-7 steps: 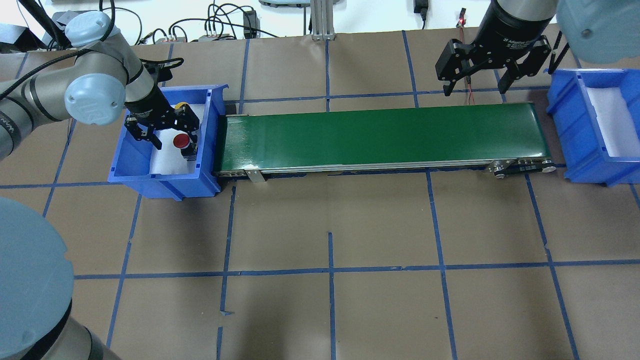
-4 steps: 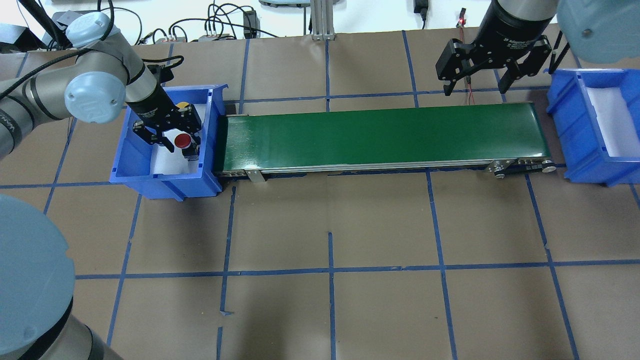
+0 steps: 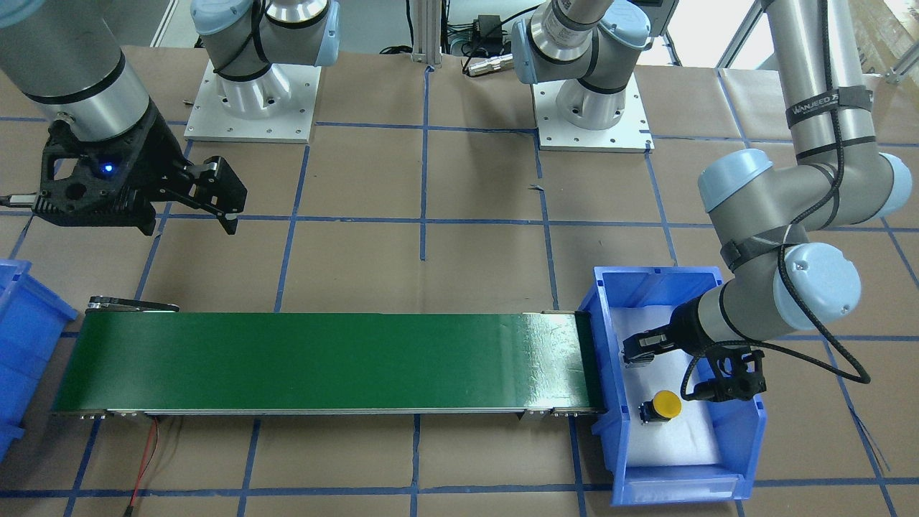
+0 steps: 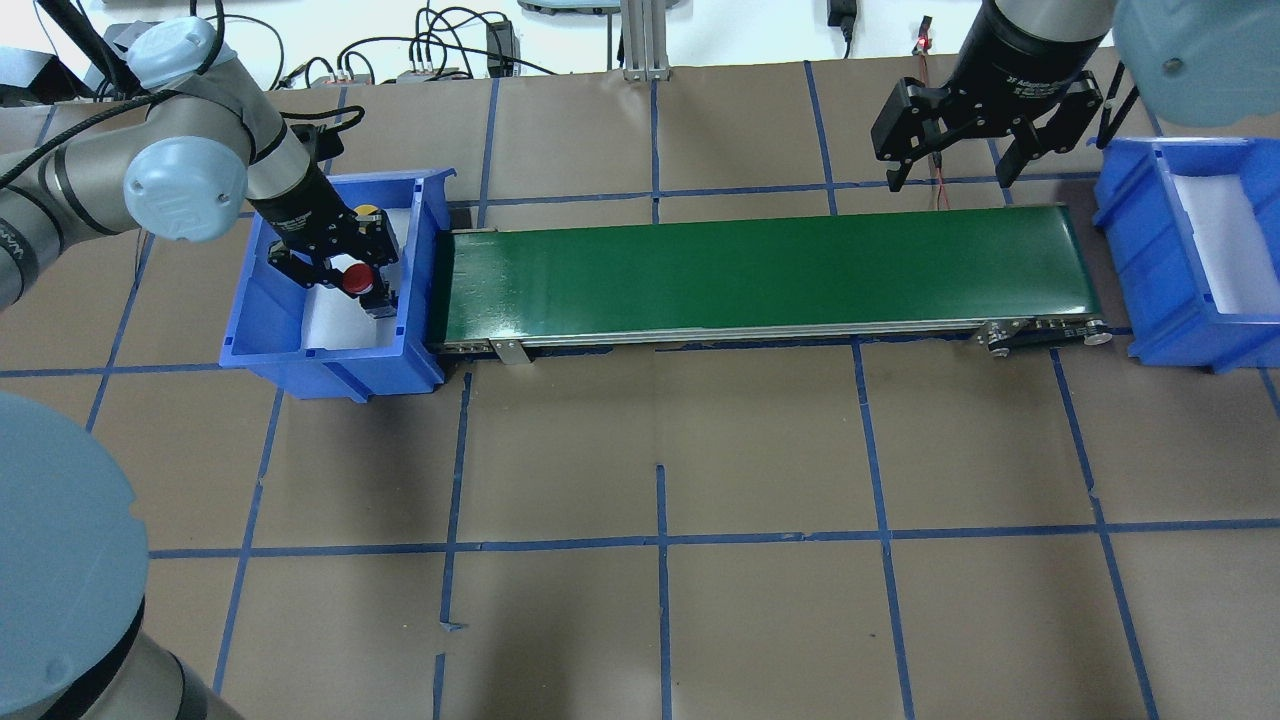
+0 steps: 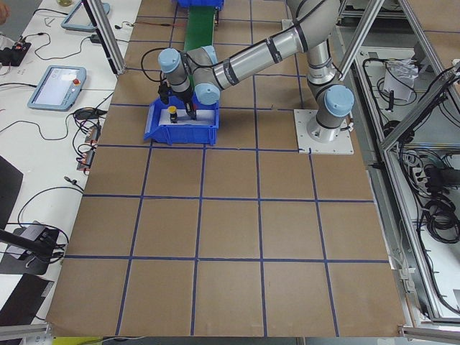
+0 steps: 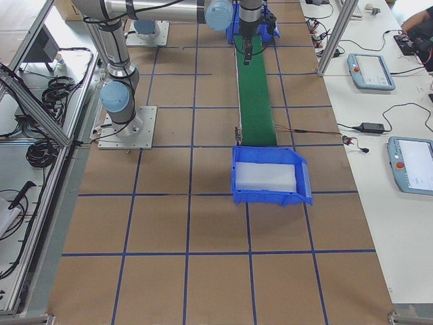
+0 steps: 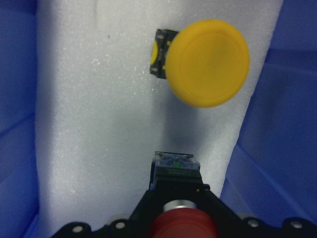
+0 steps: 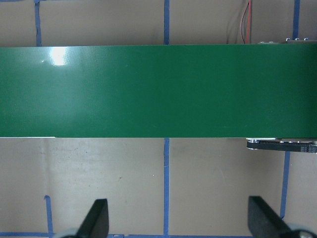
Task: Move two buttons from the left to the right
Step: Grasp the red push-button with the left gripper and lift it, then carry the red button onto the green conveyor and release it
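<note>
- A robotics laboratory cell is shown.
- 2 industrial arms (image 3: 790, 215) are bolted onto white base plates (image 3: 287, 122) on a table (image 4: 760, 450) that is papered in brown and gridded with blue tape (image 4: 660, 541).
- A green conveyor belt (image 4: 760, 270) is laid between 2 blue bins (image 4: 330, 370).
- Teach pendants (image 5: 56, 84), cables (image 5: 433, 212) and aluminium framing (image 4: 640, 45) are ranged alongside.

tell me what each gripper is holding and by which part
The left gripper has its fingers shut on the red button, seemingly at the neck just under its cap. The right gripper is open, holding nothing.
</note>
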`<action>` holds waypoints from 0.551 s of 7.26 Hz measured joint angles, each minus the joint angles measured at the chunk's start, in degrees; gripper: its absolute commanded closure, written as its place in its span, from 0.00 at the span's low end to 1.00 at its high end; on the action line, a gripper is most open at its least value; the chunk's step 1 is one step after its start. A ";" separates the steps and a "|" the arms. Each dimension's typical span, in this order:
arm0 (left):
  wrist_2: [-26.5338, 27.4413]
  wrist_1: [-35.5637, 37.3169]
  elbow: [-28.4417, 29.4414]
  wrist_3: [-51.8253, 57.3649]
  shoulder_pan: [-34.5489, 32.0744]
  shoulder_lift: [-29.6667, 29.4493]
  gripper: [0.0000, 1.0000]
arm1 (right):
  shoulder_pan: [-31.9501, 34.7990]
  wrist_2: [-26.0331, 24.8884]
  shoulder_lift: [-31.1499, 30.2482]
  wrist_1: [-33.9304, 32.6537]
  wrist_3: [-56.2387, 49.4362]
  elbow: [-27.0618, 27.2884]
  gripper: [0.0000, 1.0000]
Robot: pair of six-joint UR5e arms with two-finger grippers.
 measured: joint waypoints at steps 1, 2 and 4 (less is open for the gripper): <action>0.87 -1.62 1.03 0.64 0.04 1.10 0.65 | 0.03 -0.02 -0.10 0.01 0.01 -0.06 0.00; 1.84 -4.21 2.61 1.23 0.13 2.33 0.65 | 0.14 -0.07 -0.30 0.02 0.05 -0.11 0.00; 2.45 -9.63 8.16 1.69 -0.82 3.69 0.64 | 0.21 -0.07 -0.25 0.01 0.01 0.01 0.00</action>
